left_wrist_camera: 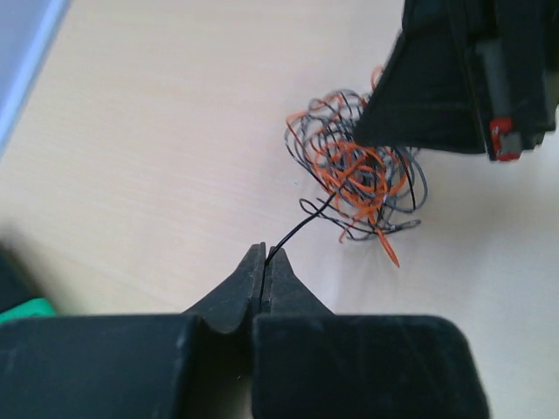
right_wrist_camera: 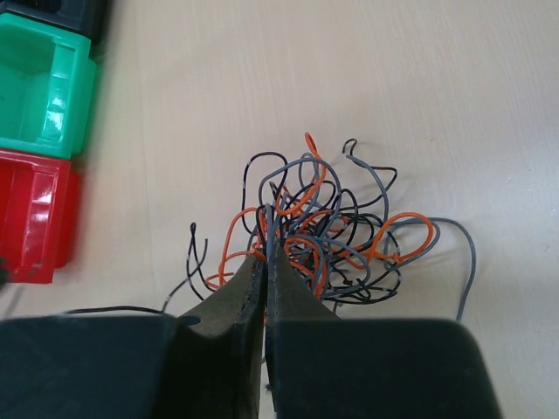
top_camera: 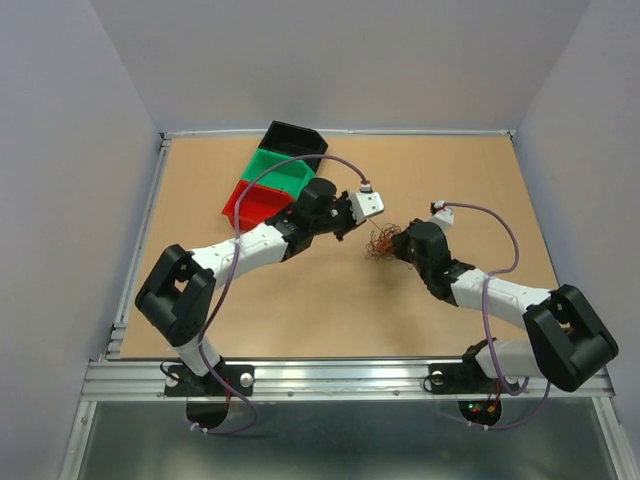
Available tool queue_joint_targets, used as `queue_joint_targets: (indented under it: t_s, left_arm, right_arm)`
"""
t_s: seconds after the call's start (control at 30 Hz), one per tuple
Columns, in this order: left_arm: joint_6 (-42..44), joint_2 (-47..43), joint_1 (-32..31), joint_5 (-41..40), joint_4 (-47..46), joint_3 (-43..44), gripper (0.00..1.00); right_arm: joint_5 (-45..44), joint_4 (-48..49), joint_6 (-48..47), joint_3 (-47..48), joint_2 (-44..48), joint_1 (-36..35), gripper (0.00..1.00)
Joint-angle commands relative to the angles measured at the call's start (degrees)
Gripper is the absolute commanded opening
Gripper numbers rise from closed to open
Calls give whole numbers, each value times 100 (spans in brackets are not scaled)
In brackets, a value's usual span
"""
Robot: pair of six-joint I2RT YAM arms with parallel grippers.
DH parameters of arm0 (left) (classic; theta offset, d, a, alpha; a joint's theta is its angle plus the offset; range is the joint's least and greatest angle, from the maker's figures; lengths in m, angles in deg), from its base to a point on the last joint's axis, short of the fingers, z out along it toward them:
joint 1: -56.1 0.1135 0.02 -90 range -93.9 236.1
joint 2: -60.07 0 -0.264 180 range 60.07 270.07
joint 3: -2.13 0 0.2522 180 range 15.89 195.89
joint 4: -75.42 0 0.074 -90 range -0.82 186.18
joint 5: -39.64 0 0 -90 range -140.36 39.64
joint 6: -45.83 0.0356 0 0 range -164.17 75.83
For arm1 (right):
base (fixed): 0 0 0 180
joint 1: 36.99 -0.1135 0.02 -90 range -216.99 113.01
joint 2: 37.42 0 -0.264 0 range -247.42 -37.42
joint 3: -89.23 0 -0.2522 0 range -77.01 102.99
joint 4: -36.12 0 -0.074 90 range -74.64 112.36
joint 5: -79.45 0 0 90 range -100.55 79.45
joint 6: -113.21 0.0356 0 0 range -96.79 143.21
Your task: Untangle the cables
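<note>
The cables [top_camera: 381, 242] hung as one small clump of orange, grey and black wire above the worktop [top_camera: 300, 310], between the two arms and to the right of the red bin [top_camera: 245, 207] and green bin [top_camera: 281, 172]. The left hand [left_wrist_camera: 265, 253] was pinched fully closed on a single black strand [left_wrist_camera: 302, 224] that ran up from its tips into the knot. The right hand [right_wrist_camera: 264, 258] was likewise closed, its tips clamped on wires at the near edge of the clump. The step in hand appeared to be drawing that black strand free while the other hand anchored the mass. Done well, the pull would likely be slow and straight away from the right hand, low over the worktop, with the anchor held firm so the whole clump did not simply drag along. Wire this thin could slip from the tips or cinch its loops tighter, so any rise in tension probably called for easing off and regripping closer to the knot. How far the black strand was threaded through the orange loops could not be told.
</note>
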Motion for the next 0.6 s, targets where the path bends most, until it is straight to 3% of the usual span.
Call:
queue_joint_targets:
  t_s: [0.0,0.27,0.33,0.4,0.57]
  left_arm:
    - [-75,-412,9,-304,387,790,0]
    - [-426,-394,79,-884,1416,3249,0]
    - [-558,-473,175,-903,1487,3533,0]
    - [-908,-745,403,-859,1487,3587,0]
    - [-2104,-1500,1211,-324,943,2457,0]
  right_arm:
    - [-208,338,132,-60,-95,4,1]
    - [-234,303,281,-86,-184,4,0]
    - [-252,294,307,-104,-131,4,1]
    - [-252,276,360,-148,-35,4,1]
    - [-480,197,404,-279,343,4,1]
